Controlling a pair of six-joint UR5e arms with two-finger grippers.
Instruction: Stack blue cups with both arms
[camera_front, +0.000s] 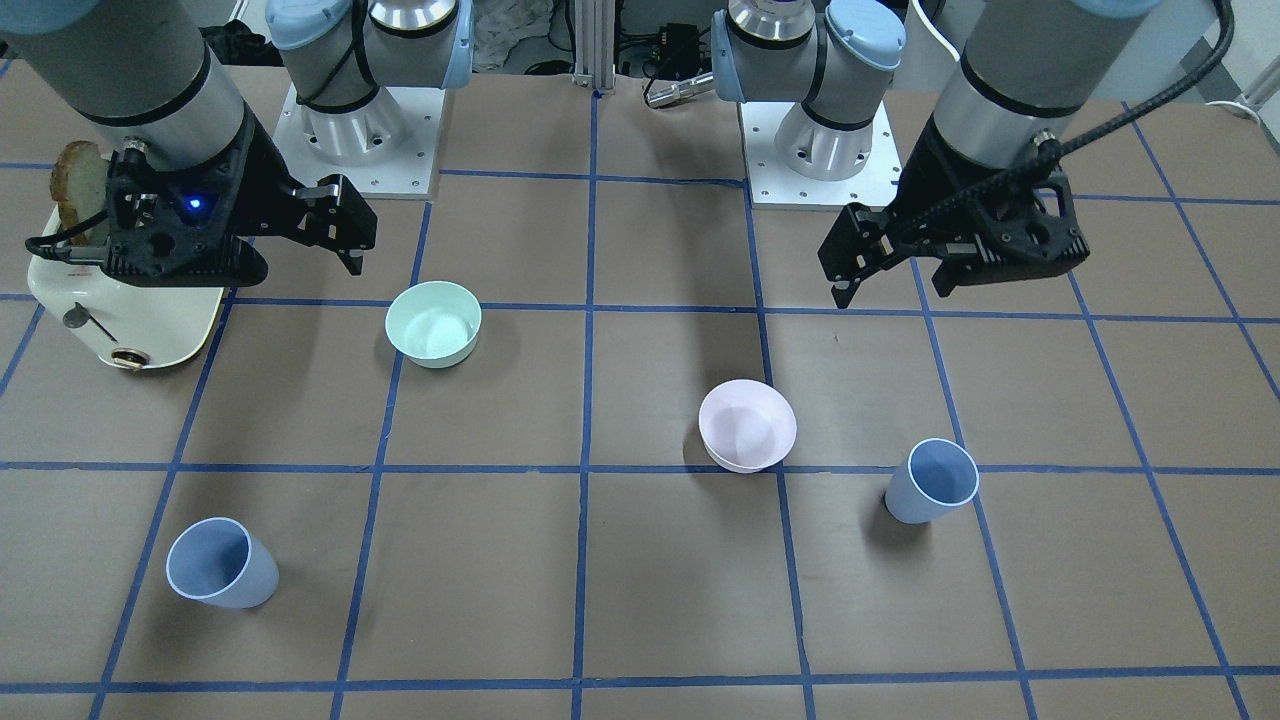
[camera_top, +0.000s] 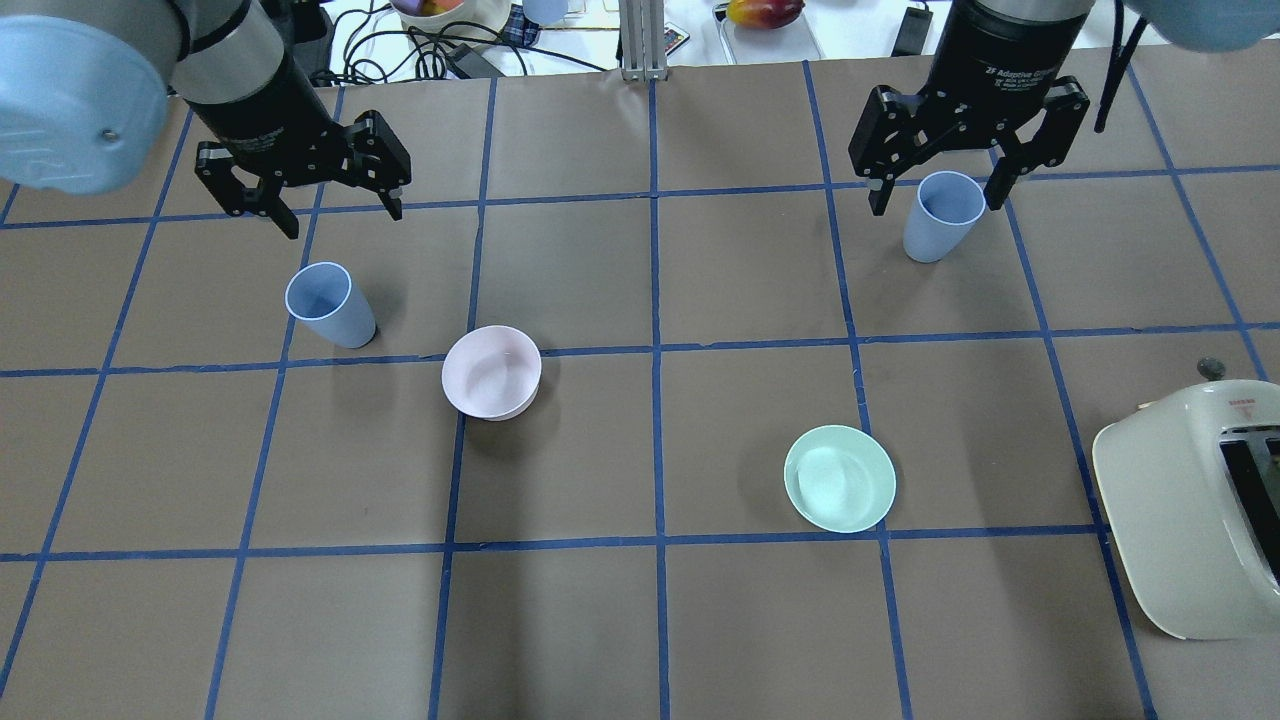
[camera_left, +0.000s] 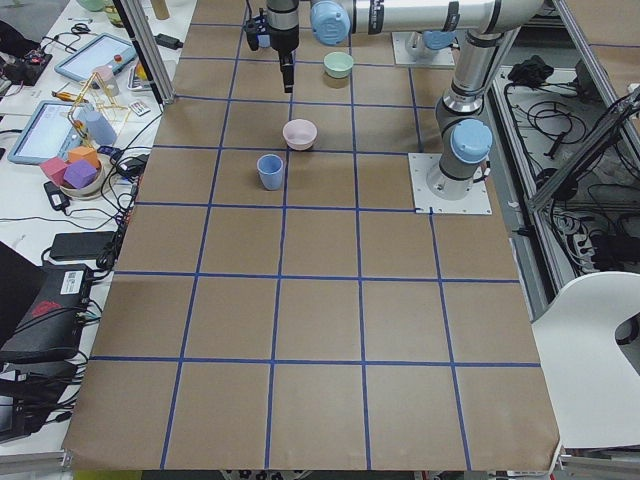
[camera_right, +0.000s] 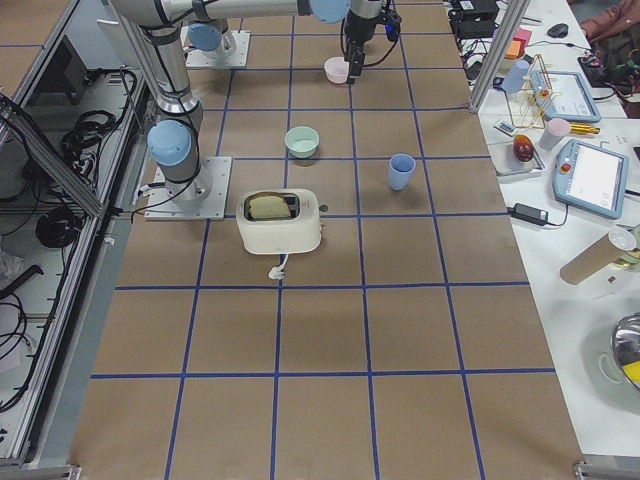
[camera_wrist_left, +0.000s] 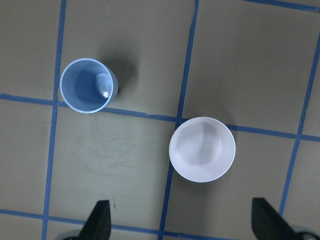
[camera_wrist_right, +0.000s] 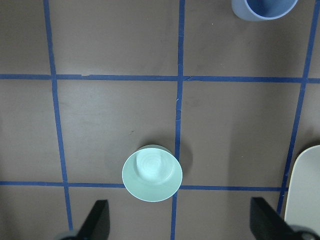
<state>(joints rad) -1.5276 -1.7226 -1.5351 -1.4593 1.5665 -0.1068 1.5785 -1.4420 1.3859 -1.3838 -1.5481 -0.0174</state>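
Presently: left hand (camera_top: 342, 218), right hand (camera_top: 936, 204) spread, empty, aloft; upright left cup (camera_top: 330, 305), right cup (camera_top: 942, 218) stand beyond each.

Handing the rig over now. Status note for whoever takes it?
Left tool: open, empty, raised above the table, with the left cup and pink bowl in its wrist view.
Right tool: open, empty, raised near the mint bowl; the right cup is at the top edge of its wrist view.
Cups: both upright, far apart, one on each side.
Done: nothing; no cup is grasped.
Left: grasp one cup and nest it into the other.
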